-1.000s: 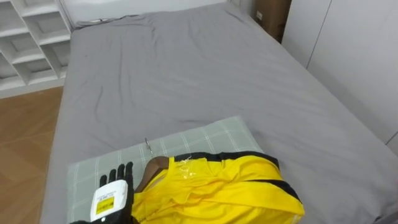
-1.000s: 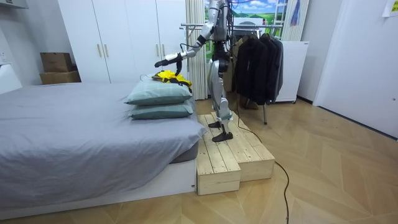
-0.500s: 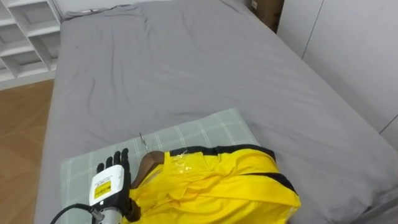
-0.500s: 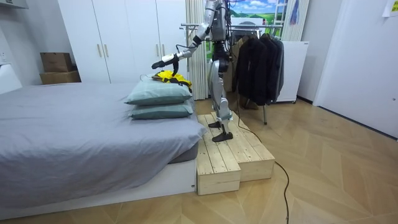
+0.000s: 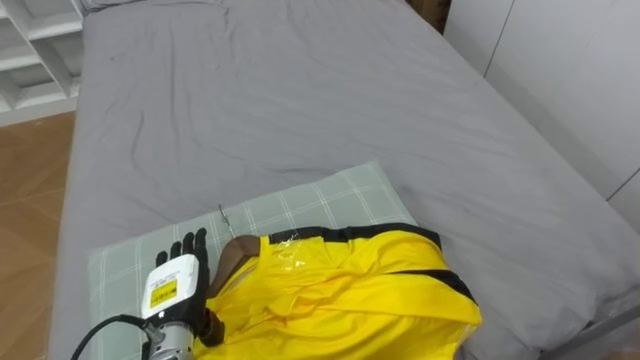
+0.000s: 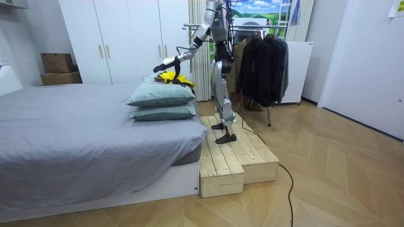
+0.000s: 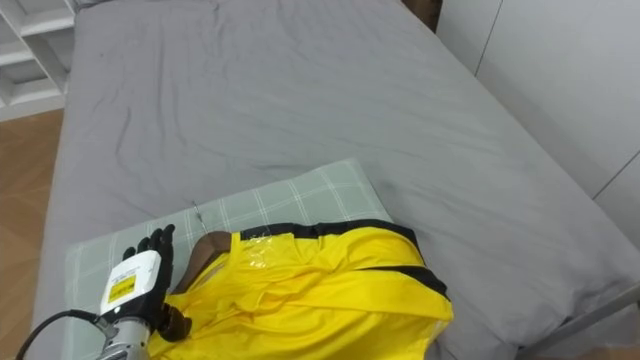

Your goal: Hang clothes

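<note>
- Yellow garment [image 5: 350, 300]: bright yellow with black trim, lying crumpled on the near end of the top pillow. In the room view it shows as a yellow heap [image 6: 170, 77] on top of the pillow stack.
- Hanger [image 5: 238, 258]: brown, tucked into the neck opening at the garment's left edge. Its thin metal hook [image 5: 224, 214] lies flat on the pillow, just past the neck.
- Left robot hand [image 5: 178, 285]: comes in from the lower left and sits over the pillow, right beside the hanger end of the garment. Its dark fingers [image 5: 190, 245] are straight and side by side, open and holding nothing. In the room view the arm reaches out level over the pillows [image 6: 161, 66].
- Pillow [image 5: 300, 205]: pale green with a light check. It is the upper of two stacked at the foot of the bed [image 6: 161, 94].
- Bed [image 5: 300, 100]: covered in a grey sheet with slight creases, stretching away beyond the pillow.
- Wooden platform [image 6: 230, 157]: pale planks, stepped, set against the foot of the bed. The robot stands upright on it, facing the pillows.
- Clothes rack [image 6: 262, 60]: behind the robot, hung with dark garments.
- Shelf unit [image 5: 30, 50]: white, open compartments, at the far left of the bed.
- Wardrobe [image 5: 560, 70]: white doors, along the bed's right side.
- Floor [image 5: 30, 200]: brown wood, left of the bed.
</note>
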Controlling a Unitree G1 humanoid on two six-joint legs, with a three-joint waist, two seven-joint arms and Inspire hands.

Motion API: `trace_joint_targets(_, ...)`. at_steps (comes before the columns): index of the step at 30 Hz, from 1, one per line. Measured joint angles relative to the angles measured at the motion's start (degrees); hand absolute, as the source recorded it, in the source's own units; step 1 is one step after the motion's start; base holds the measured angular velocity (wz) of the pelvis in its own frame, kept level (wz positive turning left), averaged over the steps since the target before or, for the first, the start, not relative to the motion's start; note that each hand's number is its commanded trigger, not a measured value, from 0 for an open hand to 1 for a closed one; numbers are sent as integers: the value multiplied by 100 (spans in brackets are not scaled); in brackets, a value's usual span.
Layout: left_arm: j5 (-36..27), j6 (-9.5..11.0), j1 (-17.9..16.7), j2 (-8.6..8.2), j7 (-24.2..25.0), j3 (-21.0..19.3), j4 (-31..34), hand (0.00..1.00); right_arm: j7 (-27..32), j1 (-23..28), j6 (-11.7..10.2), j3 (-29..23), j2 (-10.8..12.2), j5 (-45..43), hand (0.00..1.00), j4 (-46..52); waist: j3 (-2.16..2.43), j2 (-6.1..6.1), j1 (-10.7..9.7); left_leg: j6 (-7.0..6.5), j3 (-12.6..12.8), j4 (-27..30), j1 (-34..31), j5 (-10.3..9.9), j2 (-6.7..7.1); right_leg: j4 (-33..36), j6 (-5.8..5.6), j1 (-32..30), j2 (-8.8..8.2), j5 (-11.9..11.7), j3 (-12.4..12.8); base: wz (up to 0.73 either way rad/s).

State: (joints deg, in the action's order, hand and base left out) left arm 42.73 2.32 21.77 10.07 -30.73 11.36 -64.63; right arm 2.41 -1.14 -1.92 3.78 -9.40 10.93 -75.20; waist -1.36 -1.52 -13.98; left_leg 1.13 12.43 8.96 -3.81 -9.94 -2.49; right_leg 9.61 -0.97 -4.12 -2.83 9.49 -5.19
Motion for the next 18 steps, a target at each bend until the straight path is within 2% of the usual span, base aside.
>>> trace_joint_targets(7, -12, 20, 24, -16, 11, 16, -186, 0, 6, -154, 0, 5, 22, 1, 0, -64, -8, 13, 1, -1, -1, 1, -66, 1, 0, 27, 0, -77, 1, 0, -1, 0)
trace_joint_targets(13, -256, 21, 26, -21, 137, 24, -288, 0, 1, -227, 1, 9, 29, 2, 0, -74, -21, 47, 5, -2, -2, 39, -152, 1, -1, 44, 0, -157, -1, 0, -11, 0)
trace_joint_targets(18, -265, 42, 62, -20, 234, 13, -354, 0, -2, -231, 2, 22, 80, 7, 0, -48, -18, 125, 27, -24, 2, 47, -274, 16, -2, 124, 0, -322, -5, 0, 10, -1)
